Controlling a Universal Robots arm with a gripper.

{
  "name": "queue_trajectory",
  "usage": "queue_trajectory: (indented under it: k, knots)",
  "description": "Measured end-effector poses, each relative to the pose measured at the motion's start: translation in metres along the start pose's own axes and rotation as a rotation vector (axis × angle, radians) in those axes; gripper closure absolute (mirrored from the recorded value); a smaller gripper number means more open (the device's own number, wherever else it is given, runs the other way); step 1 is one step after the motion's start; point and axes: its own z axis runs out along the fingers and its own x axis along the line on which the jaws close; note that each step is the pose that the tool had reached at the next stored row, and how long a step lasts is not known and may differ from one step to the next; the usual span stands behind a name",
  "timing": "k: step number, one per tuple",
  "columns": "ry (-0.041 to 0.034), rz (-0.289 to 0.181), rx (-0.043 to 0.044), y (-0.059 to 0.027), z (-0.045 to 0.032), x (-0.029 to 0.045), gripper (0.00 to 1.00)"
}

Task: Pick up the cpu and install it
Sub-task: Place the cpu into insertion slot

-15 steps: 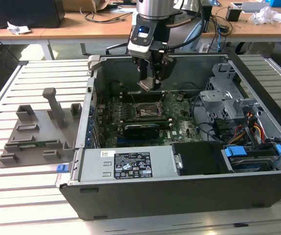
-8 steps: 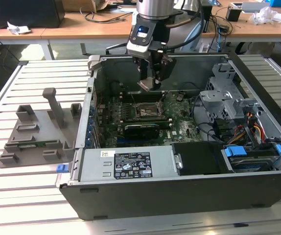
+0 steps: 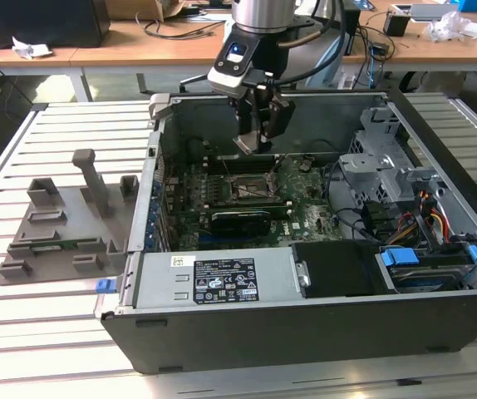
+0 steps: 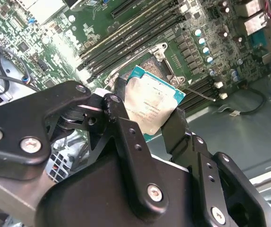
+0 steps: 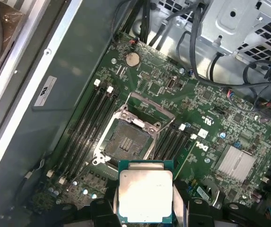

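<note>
The cpu (image 4: 153, 106), a small square chip with a silvery top and a thin green rim, is clamped by its edges between the black fingers (image 4: 121, 118) of my gripper (image 4: 149, 124), which is shut on it. In the exterior view the gripper (image 3: 255, 140) hangs inside the open computer case (image 3: 305, 332), above the motherboard. In the first wrist view the cpu (image 5: 146, 191) hovers just beside the open socket (image 5: 126, 139), whose metal bracket is raised and whose contact field is bare. The socket (image 3: 247, 186) lies a little below the fingertips in the exterior view.
Memory slots (image 5: 88, 123) flank the socket. A metal drive cage (image 3: 380, 158) with cables fills the case toward the exterior view's right, and the power supply (image 3: 213, 281) lies at the front. A grey fixture tray (image 3: 64, 224) sits on the slatted table at the exterior view's left.
</note>
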Motion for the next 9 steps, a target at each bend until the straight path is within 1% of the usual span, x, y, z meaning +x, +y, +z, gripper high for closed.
queue_trajectory:
  k: [9]
  knots:
    - [0.0028, 0.089, 0.0013, 0.0, 0.0, 0.0, 0.45]
